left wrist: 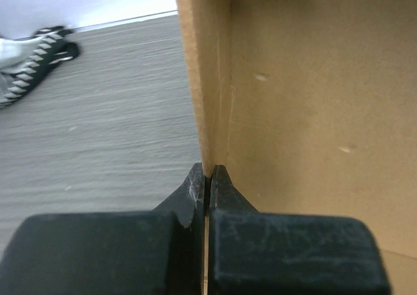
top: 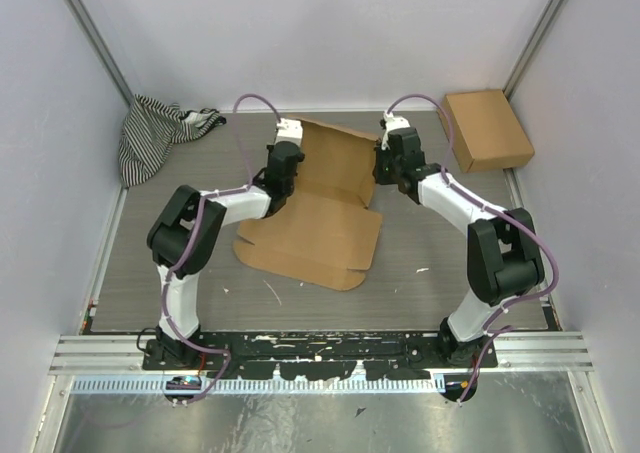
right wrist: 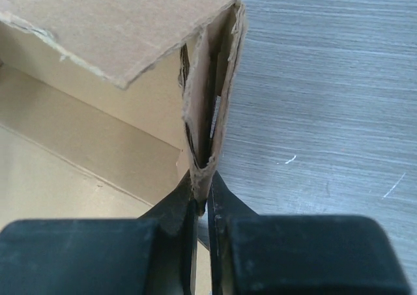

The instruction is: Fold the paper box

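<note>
Judging it roughly half folded, I see my left claw (left wrist: 207, 176) and right claw (right wrist: 202, 194) each clamped on a raised side wall of the mid-frame brown cardboard paper box (top: 320, 228), its near panel lying flat.

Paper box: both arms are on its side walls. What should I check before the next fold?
1. Left gripper shut on the left upright wall of the plain brown cardboard paper box: ok.
2. Right gripper shut on the doubled-over right wall: ok.
3. Right wall's layers pressed flat together: not ok, they gape above the grip.
4. How deep the left grip reaches on the wall: cannot tell.
5. Smaller ready-made brown cardboard box at the far right stands apart from the paper box: ok.
</note>
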`<state>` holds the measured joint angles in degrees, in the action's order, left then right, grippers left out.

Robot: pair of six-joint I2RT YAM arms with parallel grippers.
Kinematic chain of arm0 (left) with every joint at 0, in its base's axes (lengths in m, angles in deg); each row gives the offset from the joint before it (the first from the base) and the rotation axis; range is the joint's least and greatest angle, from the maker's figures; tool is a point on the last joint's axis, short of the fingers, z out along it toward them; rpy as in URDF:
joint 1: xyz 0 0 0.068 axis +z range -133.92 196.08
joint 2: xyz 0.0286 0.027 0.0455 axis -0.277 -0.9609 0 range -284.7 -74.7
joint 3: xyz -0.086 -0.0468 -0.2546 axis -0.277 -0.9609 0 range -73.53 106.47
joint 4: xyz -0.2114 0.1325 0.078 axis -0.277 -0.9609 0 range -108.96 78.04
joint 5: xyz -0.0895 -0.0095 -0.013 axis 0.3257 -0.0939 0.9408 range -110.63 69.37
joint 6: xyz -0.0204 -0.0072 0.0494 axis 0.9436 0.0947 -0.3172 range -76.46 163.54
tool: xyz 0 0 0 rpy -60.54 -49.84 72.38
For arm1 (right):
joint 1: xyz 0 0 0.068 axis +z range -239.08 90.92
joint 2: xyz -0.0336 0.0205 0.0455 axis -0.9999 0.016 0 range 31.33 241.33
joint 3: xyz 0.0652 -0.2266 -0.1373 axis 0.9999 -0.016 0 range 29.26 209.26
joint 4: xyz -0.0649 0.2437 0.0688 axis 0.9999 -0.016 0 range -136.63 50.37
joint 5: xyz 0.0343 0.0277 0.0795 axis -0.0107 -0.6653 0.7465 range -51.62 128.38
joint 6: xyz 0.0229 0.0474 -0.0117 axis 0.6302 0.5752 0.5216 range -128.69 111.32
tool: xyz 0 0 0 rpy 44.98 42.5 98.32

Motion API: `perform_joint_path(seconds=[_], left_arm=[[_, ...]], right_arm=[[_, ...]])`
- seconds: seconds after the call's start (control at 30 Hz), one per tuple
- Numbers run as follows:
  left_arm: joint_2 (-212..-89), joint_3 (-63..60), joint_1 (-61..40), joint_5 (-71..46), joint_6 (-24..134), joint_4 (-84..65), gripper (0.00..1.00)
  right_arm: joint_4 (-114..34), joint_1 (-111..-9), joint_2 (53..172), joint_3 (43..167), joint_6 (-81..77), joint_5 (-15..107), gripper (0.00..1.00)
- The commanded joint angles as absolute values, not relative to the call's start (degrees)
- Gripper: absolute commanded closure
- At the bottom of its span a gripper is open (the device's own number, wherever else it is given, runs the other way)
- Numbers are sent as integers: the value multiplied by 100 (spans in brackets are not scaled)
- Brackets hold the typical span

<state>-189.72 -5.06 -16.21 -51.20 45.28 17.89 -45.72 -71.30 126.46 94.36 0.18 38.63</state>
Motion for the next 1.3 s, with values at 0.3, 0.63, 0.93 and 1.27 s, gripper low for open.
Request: perform_joint_path(seconds=[0.3,0.63,0.93,1.27], left_arm=[[-18568,-974,-1943,-7192,4373,1263,95],[-17599,-895,-1943,-6280,5461,-326,37],[-16245,-1198,-1943,-5823,6032,-1788,28],[-14910,-1488,-1943,-5287,6487,-2944,34]], right_arm=[[-4989,-6666,12832,10102,662,2867,99],[-5673,-6667,13152,10789,670,3187,99],[-6547,-6666,13595,11482,938,3260,92],[-7077,-6785,14303,12454,1135,3382,44]])
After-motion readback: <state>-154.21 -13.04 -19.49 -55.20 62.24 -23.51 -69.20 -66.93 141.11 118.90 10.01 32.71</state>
